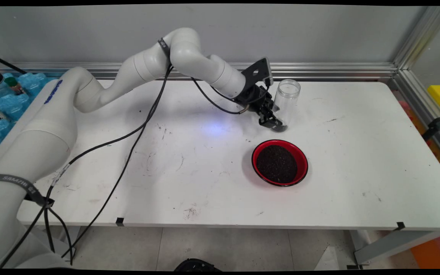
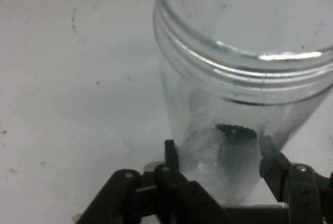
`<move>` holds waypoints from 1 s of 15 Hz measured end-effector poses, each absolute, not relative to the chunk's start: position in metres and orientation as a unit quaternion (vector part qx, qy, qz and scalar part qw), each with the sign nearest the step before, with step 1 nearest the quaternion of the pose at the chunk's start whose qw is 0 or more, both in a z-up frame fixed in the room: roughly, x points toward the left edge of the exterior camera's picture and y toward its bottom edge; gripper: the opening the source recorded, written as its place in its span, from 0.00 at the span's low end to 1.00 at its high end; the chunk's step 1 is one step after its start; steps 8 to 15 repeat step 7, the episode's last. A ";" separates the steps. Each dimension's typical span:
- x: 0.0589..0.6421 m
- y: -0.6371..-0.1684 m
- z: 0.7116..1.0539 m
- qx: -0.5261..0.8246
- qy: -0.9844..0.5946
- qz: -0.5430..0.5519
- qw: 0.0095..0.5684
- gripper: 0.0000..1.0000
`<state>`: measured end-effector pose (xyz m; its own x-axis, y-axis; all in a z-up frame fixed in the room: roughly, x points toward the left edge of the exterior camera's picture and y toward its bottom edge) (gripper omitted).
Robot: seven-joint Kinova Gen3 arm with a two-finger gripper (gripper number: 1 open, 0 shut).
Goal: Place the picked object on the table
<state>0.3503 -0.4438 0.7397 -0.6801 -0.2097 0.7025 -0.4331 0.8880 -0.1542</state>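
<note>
Reaching in from the left side of the main view, the white arm (image 1: 143, 68) stretched across the white table (image 1: 357, 152) toward its far right part, black cables (image 1: 128, 141) hanging from it down to the near left edge. The gripper (image 1: 272, 123) sat low at the base of a clear plastic jar (image 1: 287, 100), which stood upright with its open, threaded mouth uppermost and no lid on it. In the hand view the jar (image 2: 234, 104) filled most of the picture, and the two black fingers (image 2: 170, 154) stood on either side of its lower body, one at each wall, so the jaws were closed about the jar, touching or very nearly touching it. A small dark patch of grains (image 2: 235, 130) showed inside the jar near its bottom; the rest of the jar looked clear.

Nearer the camera than the jar, and a little apart from it, a red bowl (image 1: 280, 162) rested on the table, filled with dark, fine granular matter (image 1: 276, 163). Behind the table ran a grey wall with an aluminium rail (image 1: 319, 70) along its foot.
</note>
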 end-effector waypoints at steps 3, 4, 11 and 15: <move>0.351 -0.442 0.736 0.181 -0.904 0.146 0.359 0.00; 0.352 -0.441 0.735 0.182 -0.904 0.143 0.360 0.00; 0.355 -0.437 0.732 0.183 -0.904 0.134 0.362 1.00; 0.355 -0.437 0.732 0.183 -0.904 0.134 0.362 1.00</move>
